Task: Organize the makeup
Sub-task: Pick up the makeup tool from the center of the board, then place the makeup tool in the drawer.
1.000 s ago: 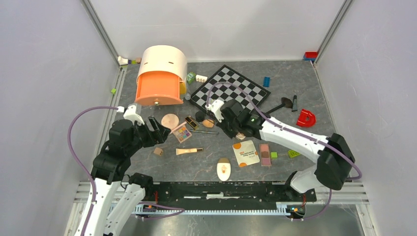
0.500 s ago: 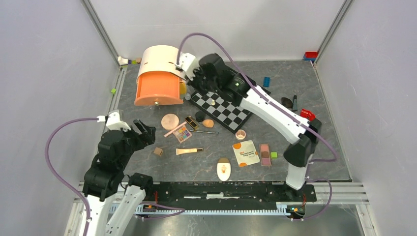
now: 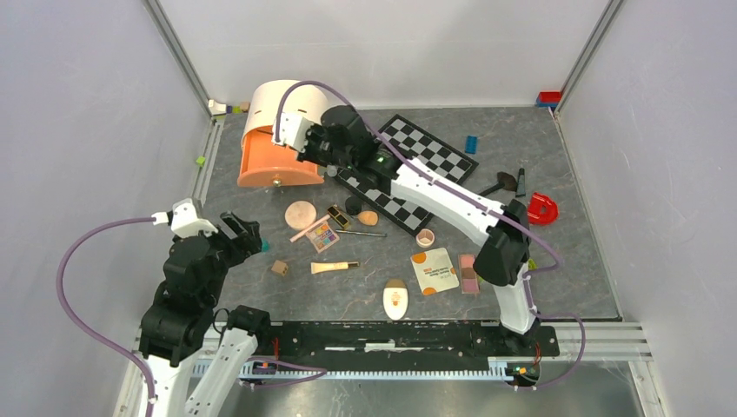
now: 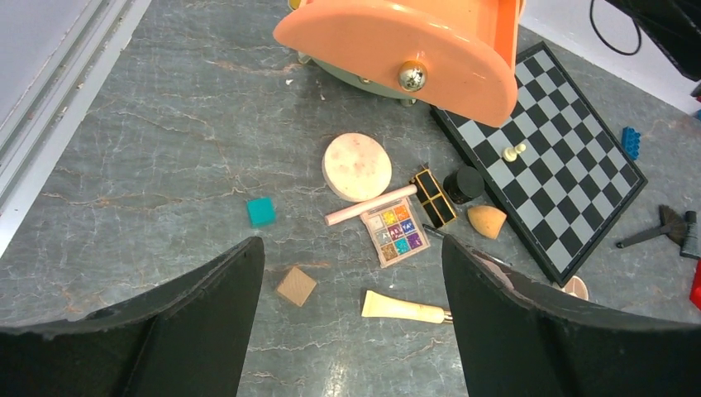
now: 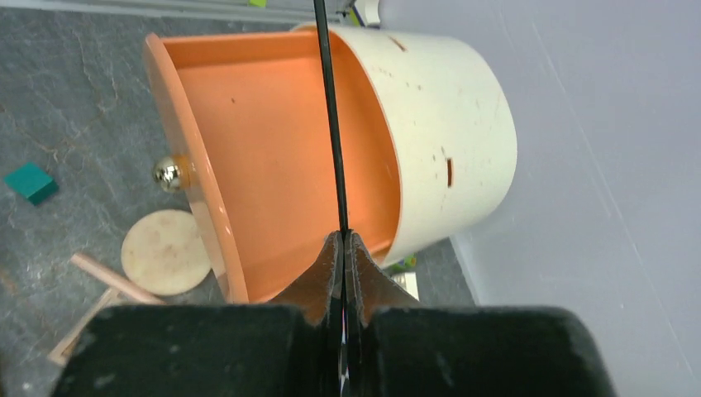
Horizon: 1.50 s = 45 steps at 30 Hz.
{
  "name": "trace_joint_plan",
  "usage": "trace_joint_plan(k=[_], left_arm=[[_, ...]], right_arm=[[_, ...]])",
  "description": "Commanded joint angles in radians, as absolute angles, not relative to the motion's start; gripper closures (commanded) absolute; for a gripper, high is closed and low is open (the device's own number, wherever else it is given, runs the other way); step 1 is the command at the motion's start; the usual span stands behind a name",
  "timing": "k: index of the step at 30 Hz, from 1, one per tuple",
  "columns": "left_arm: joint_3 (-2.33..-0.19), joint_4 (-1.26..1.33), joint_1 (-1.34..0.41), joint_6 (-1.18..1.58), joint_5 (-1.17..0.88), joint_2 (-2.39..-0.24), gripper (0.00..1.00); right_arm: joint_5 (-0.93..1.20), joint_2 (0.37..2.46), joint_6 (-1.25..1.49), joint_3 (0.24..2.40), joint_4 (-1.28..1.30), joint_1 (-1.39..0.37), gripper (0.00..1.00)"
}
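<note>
right gripper (image 5: 343, 241) pinched shut on the black pencil (image 5: 329, 116) at low centre of its wrist view, pencil running up across the open orange drawer (image 5: 273, 141). pencil looks light, stiff, thin and slick (likely to pivot in the jaws), so mid-length is the safer hold. left gripper (image 4: 351, 252) wide open, empty, above round compact (image 4: 357, 167) and eyeshadow palette (image 4: 395, 236) mid-frame
</note>
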State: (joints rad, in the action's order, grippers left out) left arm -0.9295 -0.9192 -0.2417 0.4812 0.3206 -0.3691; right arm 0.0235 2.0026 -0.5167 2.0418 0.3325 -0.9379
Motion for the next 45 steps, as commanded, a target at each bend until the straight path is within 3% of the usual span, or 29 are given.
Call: trace_joint_plan(k=[1,18,21,24,27,39,45], left_arm=[[-0.925,-0.897,-0.239,0.466,0.362,-0.363,0.15],[-0.921,-0.896,-0.239,0.47,0.37,-0.359,0.15],[-0.92,-0.896,-0.239,0.471,0.371,-0.359,0.15],[-0.92,-0.896,-0.238,0.471,0.371,-0.361,0.15],[-0.92,-0.896,-0.239,0.472,0.369,-0.366,0.15],[-0.916,-0.894,-0.238,0.477,0.373,-0.37,0.14],[-0.908,-0.885,-0.238,0.477,0.362,-0.383,0.14]], right_arm=[[0.023,2.033,-0.59,2.065,0.111,-0.959,1.0],[-0.032,2.201,-0.586,2.11,-0.093,-0.967,0.96],[-0.049,2.217,-0.58,2.117,-0.103,-0.968,0.8],[-0.075,2.215,-0.557,2.106,-0.125,-0.966,0.38],[-0.078,2.201,-0.55,2.102,-0.142,-0.967,0.27],[-0.057,1.974,-0.469,1.943,-0.187,-0.966,0.23],[-0.264,1.777,-0.329,1.739,-0.103,-0.966,0.21]])
